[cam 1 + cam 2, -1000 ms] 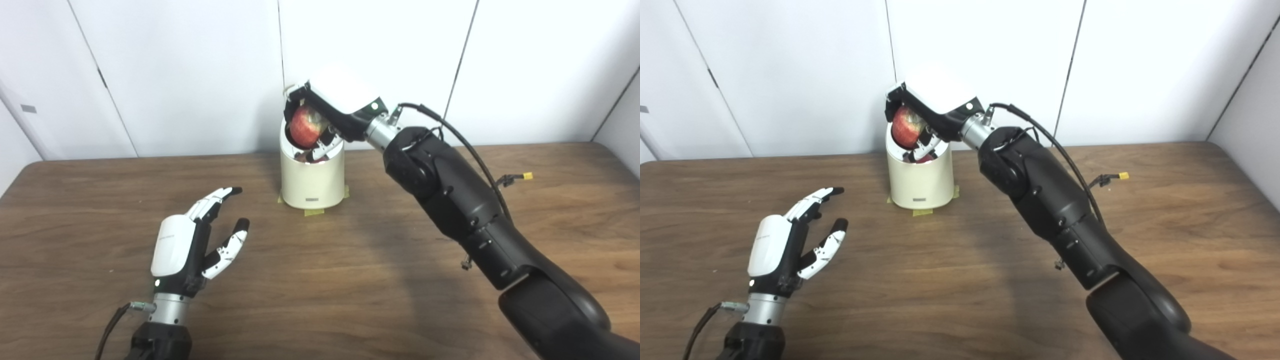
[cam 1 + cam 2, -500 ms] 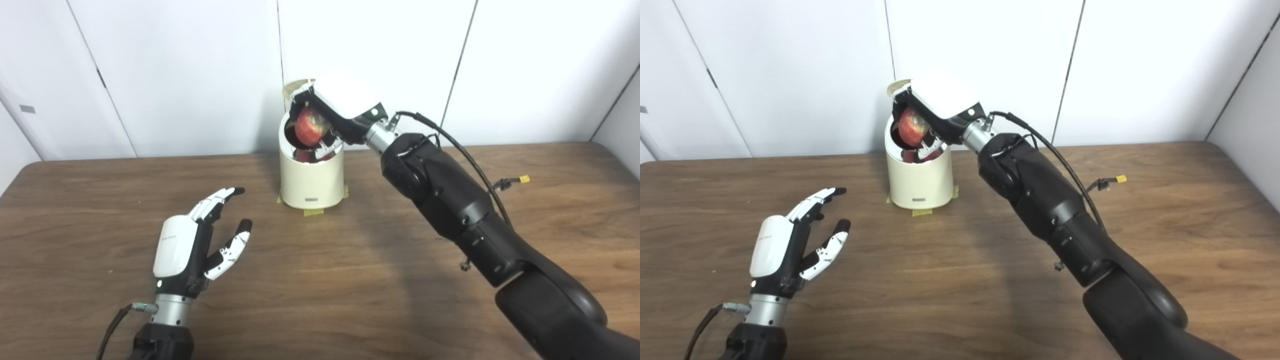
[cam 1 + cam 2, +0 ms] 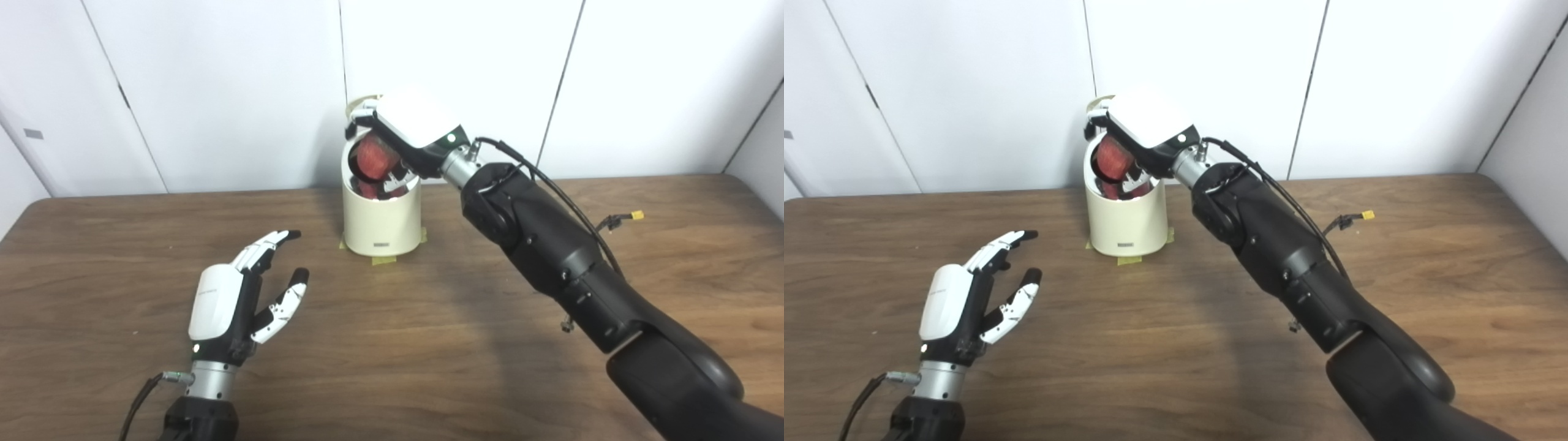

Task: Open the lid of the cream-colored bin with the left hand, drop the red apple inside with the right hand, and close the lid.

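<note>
On the left, our left hand (image 3: 236, 306) rests low over the wooden table (image 3: 392, 343), palm turned inward, fingers spread and holding nothing, well apart from the bin.

Moving toward the middle, the cream-colored bin (image 3: 381, 214) stands upright near the far edge, with strips of yellow tape (image 3: 384, 260) showing at its base. Its lid (image 3: 361, 103) is tipped up behind the opening, only a sliver of it visible past our hand, and there seems to be something red already down inside the bin.

Over the opening, our right hand (image 3: 407, 131) is letting go of the red apple (image 3: 375, 157), which sits right at the mouth of the bin, partly below the rim. The right arm (image 3: 551, 245) reaches in diagonally from the lower right.

We judge the apple to be firm, moderately heavy and smooth-skinned, so an enveloping hold across its widest part suits it; it bruises if dropped far, so releasing it low in the opening is safer. The lid looks light and hinged, best pushed down from its top edge.
</note>
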### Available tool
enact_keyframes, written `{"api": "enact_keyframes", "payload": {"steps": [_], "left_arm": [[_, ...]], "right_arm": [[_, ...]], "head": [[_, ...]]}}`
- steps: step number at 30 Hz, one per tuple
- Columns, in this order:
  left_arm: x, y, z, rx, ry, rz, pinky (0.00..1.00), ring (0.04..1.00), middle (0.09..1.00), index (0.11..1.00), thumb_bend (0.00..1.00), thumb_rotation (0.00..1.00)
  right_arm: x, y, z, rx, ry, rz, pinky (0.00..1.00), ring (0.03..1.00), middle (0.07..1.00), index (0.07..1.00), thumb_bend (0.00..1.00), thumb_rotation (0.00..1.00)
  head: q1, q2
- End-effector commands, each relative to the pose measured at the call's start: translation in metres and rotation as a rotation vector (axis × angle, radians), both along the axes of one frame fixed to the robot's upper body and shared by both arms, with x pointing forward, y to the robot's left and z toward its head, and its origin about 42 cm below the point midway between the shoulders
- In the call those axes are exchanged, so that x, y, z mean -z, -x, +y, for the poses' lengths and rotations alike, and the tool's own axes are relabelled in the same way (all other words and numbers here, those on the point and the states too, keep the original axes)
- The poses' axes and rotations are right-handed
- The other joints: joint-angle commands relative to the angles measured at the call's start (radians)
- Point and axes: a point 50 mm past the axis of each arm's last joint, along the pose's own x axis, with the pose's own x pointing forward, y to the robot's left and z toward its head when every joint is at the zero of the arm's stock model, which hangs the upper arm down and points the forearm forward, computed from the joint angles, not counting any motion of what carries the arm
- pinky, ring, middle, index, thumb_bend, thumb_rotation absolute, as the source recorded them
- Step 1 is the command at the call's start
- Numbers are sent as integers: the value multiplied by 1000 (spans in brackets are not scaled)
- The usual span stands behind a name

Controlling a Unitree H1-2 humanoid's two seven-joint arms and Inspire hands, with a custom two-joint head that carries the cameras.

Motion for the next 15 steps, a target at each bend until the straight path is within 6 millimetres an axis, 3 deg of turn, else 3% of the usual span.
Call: {"api": "enact_keyframes", "payload": {"steps": [1, 4, 15], "left_arm": [[-3, 0, -4, 7, 14, -25, 657, 805, 843, 826, 354, 807], [-3, 0, -4, 6, 9, -23, 658, 804, 842, 829, 352, 799], [-3, 0, -4, 7, 5, -19, 664, 804, 845, 835, 355, 794]], "right_arm": [[-31, -2, 2, 0, -46, -58, 545, 720, 833, 777, 972, 45], [-30, -2, 2, -6, -61, -44, 557, 736, 866, 820, 998, 97], [-32, -1, 0, -18, -67, -62, 561, 722, 836, 781, 1000, 126]], "head": [[-1, 1], [-1, 1], [-1, 1]]}}
